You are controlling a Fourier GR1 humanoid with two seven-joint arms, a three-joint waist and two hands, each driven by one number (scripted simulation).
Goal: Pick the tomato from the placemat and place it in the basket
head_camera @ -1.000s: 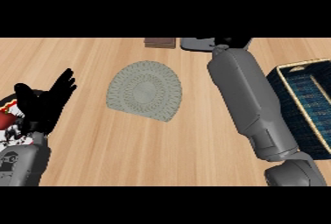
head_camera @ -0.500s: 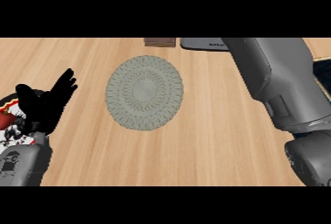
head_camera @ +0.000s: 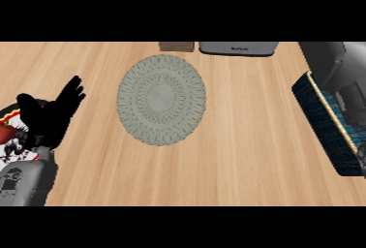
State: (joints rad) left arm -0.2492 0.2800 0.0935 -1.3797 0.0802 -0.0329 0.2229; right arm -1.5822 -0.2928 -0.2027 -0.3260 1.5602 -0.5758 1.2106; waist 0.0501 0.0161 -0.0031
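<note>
Black robot hand (head_camera: 50, 116), grey forearm (head_camera: 25, 181) w/ smooth casing.

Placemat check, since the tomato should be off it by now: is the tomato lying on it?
No. The round grey placemat lies bare on the wooden counter, with no tomato on it.

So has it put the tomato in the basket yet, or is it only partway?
The round placemat lies bare, so the tomato looks already picked up. The right forearm reaches over the basket at the right edge; its hand and the tomato are out of sight, so whether it has been dropped in cannot be told. The left hand rests open at the left edge.
</note>
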